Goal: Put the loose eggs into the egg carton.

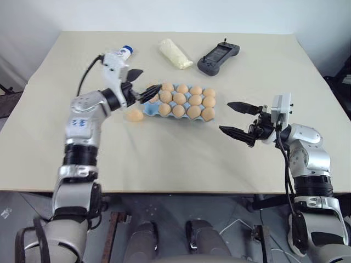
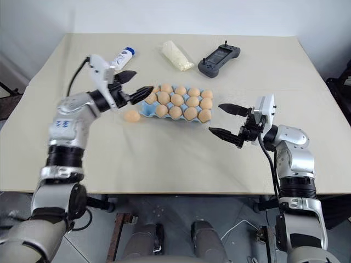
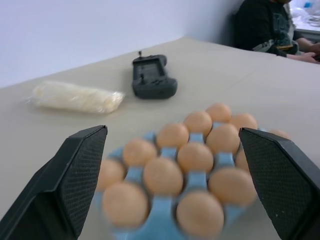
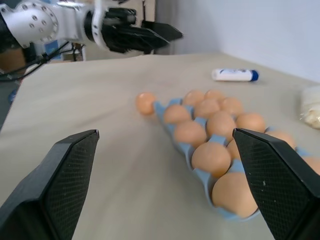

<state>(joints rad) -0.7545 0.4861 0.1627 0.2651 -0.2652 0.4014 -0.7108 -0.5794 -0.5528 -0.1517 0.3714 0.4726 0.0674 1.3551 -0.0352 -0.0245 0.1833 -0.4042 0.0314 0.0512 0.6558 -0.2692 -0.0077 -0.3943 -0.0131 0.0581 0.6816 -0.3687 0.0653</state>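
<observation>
Eggs fill all but one cup of the blue egg carton (image 1: 149,108) mid-table; one loose egg (image 1: 134,115) lies beside its left end. Left gripper (image 1: 141,84) and right gripper (image 1: 237,119) (two) gape apart, empty.

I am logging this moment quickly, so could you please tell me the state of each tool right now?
Left tool: open, holding nothing, above the light blue moulded egg carton.
Right tool: open, holding nothing.
</observation>
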